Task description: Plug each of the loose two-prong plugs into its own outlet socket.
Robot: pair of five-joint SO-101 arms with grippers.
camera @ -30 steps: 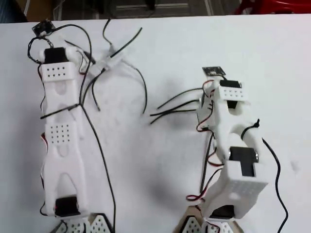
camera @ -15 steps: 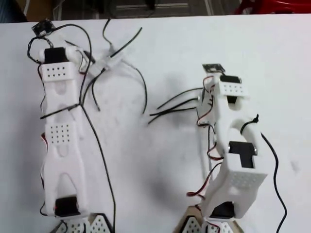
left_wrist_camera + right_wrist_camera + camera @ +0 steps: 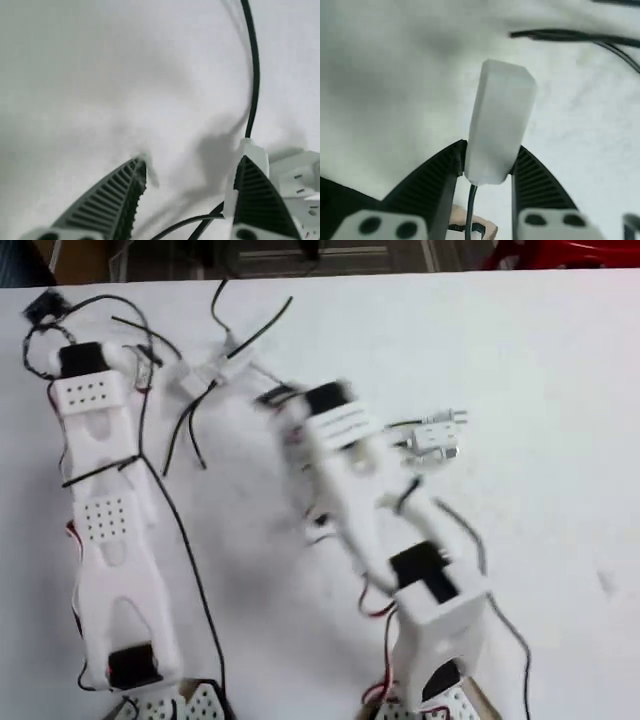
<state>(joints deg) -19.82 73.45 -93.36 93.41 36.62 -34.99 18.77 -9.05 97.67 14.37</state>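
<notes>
The right gripper has its ribbed black fingers pinched on the cord end of a white block-shaped plastic plug; I cannot see its prongs. The left gripper stands spread with nothing between its fingers, just beside the white plastic outlet socket block and a thin black cable. Another white two-prong plug lies loose on the white table. My worry is that the unheld socket block may slide away under the prongs, and the tangled cables may snag an arm.
</notes>
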